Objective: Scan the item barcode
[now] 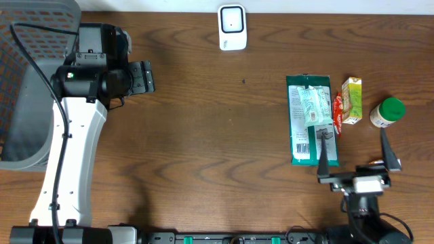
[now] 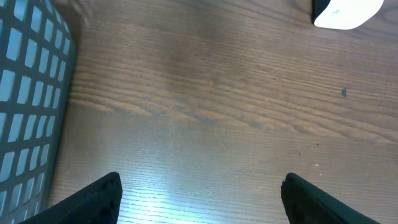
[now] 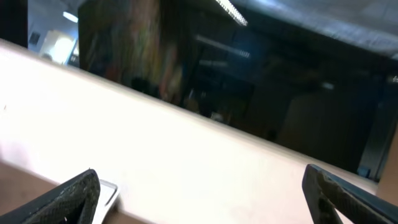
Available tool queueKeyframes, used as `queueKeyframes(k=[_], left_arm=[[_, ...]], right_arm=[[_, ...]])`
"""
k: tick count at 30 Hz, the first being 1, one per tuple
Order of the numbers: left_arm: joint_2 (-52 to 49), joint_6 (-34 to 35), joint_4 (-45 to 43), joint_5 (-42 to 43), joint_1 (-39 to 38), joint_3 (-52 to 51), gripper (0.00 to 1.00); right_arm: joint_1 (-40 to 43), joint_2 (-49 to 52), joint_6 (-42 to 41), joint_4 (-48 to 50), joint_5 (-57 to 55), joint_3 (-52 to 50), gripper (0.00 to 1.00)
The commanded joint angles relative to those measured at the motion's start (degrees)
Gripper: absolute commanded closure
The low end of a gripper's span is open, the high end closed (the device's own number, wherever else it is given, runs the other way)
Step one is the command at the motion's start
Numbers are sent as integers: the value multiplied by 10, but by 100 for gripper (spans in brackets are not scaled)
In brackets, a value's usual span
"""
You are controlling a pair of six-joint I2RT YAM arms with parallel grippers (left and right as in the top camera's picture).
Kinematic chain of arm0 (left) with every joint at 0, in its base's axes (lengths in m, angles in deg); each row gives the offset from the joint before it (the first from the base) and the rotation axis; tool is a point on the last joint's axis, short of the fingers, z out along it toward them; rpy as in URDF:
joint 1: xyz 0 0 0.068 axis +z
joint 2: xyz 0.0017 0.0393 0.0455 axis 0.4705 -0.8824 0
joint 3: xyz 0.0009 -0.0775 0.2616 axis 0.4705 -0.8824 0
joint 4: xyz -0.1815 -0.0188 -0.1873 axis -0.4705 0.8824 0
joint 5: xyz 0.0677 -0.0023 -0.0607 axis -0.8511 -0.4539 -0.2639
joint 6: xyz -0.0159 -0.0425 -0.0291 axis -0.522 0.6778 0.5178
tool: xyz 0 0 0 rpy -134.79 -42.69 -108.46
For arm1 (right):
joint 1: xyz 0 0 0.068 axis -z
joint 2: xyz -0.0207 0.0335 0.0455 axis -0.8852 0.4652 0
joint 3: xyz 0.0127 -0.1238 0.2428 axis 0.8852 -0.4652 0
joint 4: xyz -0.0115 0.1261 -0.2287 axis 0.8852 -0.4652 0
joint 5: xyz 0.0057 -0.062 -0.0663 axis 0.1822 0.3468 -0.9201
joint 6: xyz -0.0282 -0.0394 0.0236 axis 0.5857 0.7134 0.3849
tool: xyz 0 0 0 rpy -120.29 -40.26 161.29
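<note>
Green packet [image 1: 302, 115] lies near carton [image 1: 351, 100] and bottle [image 1: 388, 112], both right claw [image 1: 356, 154] and left claw [image 1: 141, 76] released.

The bench [image 1: 203, 135] is dark brown with flowing wood grain. The scanner [image 1: 232, 27] is white, its face outlined in black. The packet [image 1: 310, 118] is green with pale, whitish panels and a black-and-white barcode [image 1: 302, 144]. The sachet [image 1: 337, 112] is red. The carton [image 1: 351, 99] is yellow and green. The bottle [image 1: 386, 114] is white with a green cap. The basket [image 1: 34, 17] is grey with a grid pattern.
</note>
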Motion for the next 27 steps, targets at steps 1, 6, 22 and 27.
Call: queueKeyframes(k=[1, 6, 22, 27], left_arm=[[3, -2, 1, -7, 3, -3, 17], [3, -2, 1, -7, 3, -3, 17], [3, -2, 1, -7, 3, -3, 17], [3, -2, 1, -7, 3, -3, 17]], right_arm=[[2, -6, -12, 2, 3, -32, 1], [2, -6, -45, 2, 3, -80, 1], [67, -7, -66, -168, 3, -129, 1], [67, -6, -64, -167, 4, -129, 1]])
